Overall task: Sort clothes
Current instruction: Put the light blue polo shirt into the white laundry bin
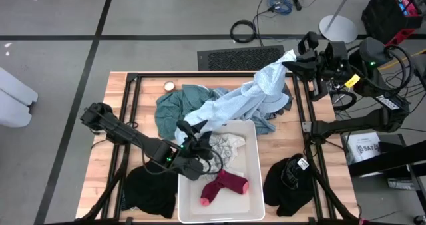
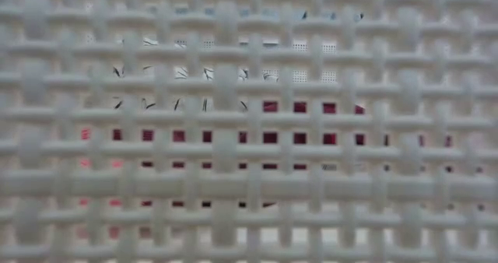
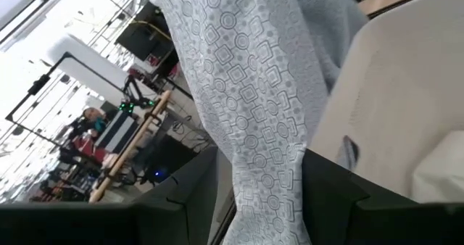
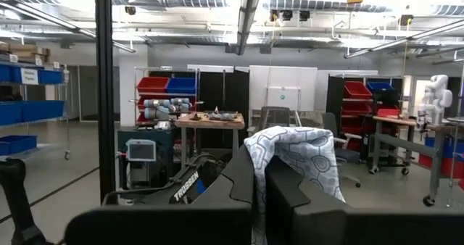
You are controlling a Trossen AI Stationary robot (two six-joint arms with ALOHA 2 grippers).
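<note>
From above, I see both my hands on one light blue shirt [image 1: 243, 102]. My left hand [image 1: 193, 133] is closing on its low end by the bin [image 1: 253, 178]. My right hand [image 1: 297, 60] holds the other end high at the far right corner of the bench [image 1: 326, 152]. The shirt hangs stretched between them, over the teal top [image 1: 174, 105]. To do this step well, I think I should get both grips tight, lift the shirt clear of the pile, and move both hands together so it does not drag the teal top along.

The low view shows only the bin's white weave up close, with pink showing through the holes.

In the left wrist view, my left fingers [image 3: 181, 201] are closing on a strip of the patterned shirt [image 3: 246, 93], with the bin wall beside it.

In the right wrist view, my right fingers [image 4: 239, 187] are pressed together on a fold of the shirt [image 4: 297, 158], which pokes up above them.

Now I count. One light blue shirt. One teal top. Two black clothes, one [image 1: 150, 188] left of the bin and one [image 1: 289, 182] right of it. In the bin, one pink sock [image 1: 223, 185] and one white cloth with dark marks [image 1: 229, 145]. One bin. A dark bit peeks out under the shirt; I can't tell what it is.
</note>
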